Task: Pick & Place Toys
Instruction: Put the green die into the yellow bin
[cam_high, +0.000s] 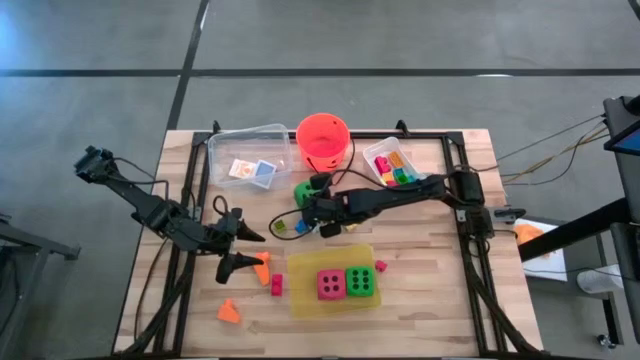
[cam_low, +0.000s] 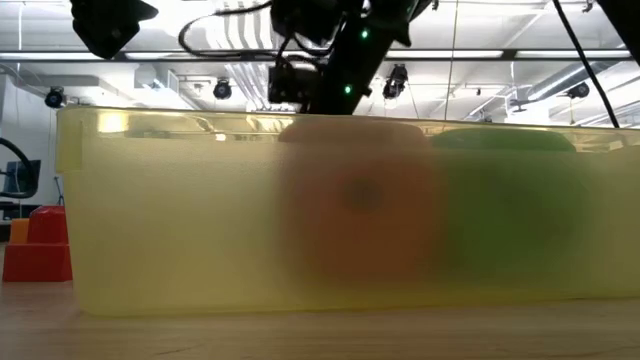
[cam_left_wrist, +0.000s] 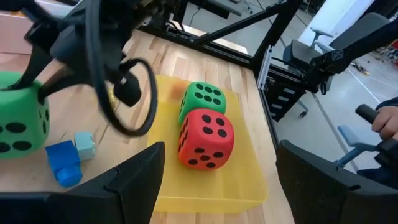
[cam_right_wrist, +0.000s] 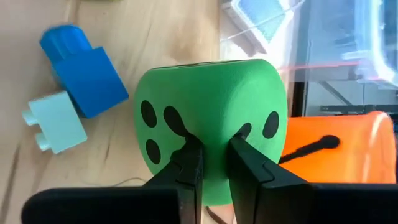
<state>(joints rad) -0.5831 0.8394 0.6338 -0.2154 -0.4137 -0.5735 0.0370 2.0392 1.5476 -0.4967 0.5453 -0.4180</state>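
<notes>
My right gripper (cam_right_wrist: 214, 155) is shut on a green foam die (cam_right_wrist: 211, 118), which lies just in front of the orange-red bucket (cam_high: 323, 140) in the high view (cam_high: 305, 190). In the deep yellow bin (cam_high: 300, 300) a pink die (cam_high: 331, 284) and a second green die (cam_high: 360, 282) rest side by side on their bottom faces. A blue brick (cam_right_wrist: 81, 68) and a pale blue brick (cam_right_wrist: 55, 121) lie on the wood beside the held die. My left gripper (cam_high: 250, 250) hovers open at the yellow bin's left, holding nothing. My right gripper pinches a ridge of foam on the green die's near face (cam_right_wrist: 214, 134) between its two fingertips (cam_right_wrist: 188, 155), and the foam is dented in around them. The fingers come slanting down from the table's right side. The die is clear of the table.
A clear bin (cam_high: 248, 155) with two cards stands at the far left, and another (cam_high: 392, 165) with coloured bricks at the far right. Orange shapes (cam_high: 262, 262) (cam_high: 229, 312), a red brick (cam_high: 275, 285) and a small pink piece (cam_high: 381, 266) lie around the yellow bin.
</notes>
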